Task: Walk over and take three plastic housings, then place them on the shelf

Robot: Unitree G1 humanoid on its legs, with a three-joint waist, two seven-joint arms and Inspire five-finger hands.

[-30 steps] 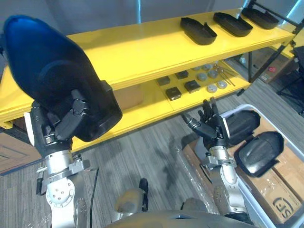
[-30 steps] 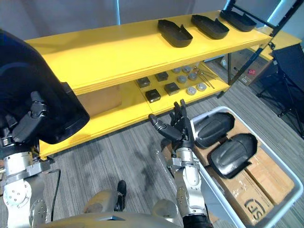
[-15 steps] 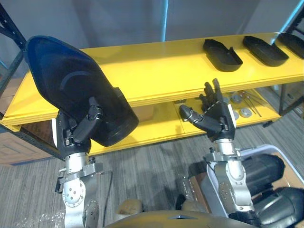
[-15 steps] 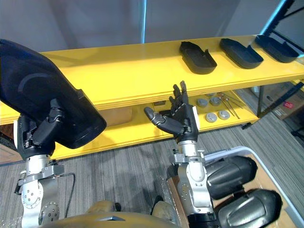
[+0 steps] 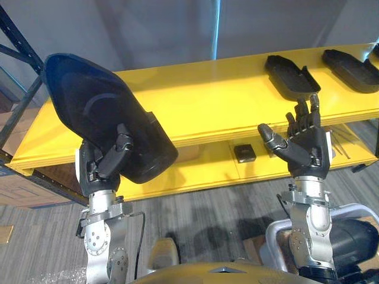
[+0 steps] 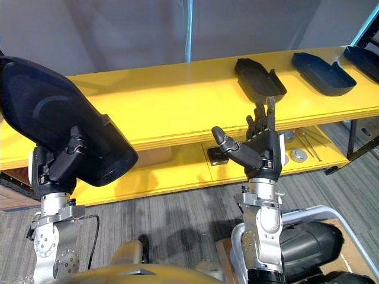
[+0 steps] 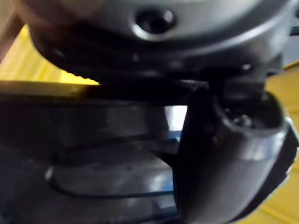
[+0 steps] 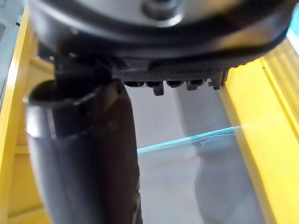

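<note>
My left hand [image 5: 100, 168] is shut on a large black plastic housing [image 5: 98, 112], held upright in front of the left end of the yellow shelf [image 5: 201, 97]; the same housing [image 7: 93, 158] shows past the thumb in the left wrist view. My right hand [image 5: 305, 145] is raised, open and empty, before the shelf's right part. Two black housings [image 5: 290, 71] [image 5: 352, 59] lie on the top board at the right, with a third [image 6: 362, 54] at the far edge. Another housing [image 6: 308, 242] rests in a white bin [image 5: 278, 228] at lower right.
The lower yellow board [image 5: 201, 168] carries a small black block [image 5: 244, 153] and round metal parts [image 6: 299, 155]. A dark rack post [image 5: 18, 38] stands at the shelf's left end. Grey carpet [image 5: 201, 219] lies before the shelf.
The camera has swung left and up, so the shelf now sits squarely ahead and the bin has slid toward the lower right corner. Both hands have risen; the left still holds the housing.
</note>
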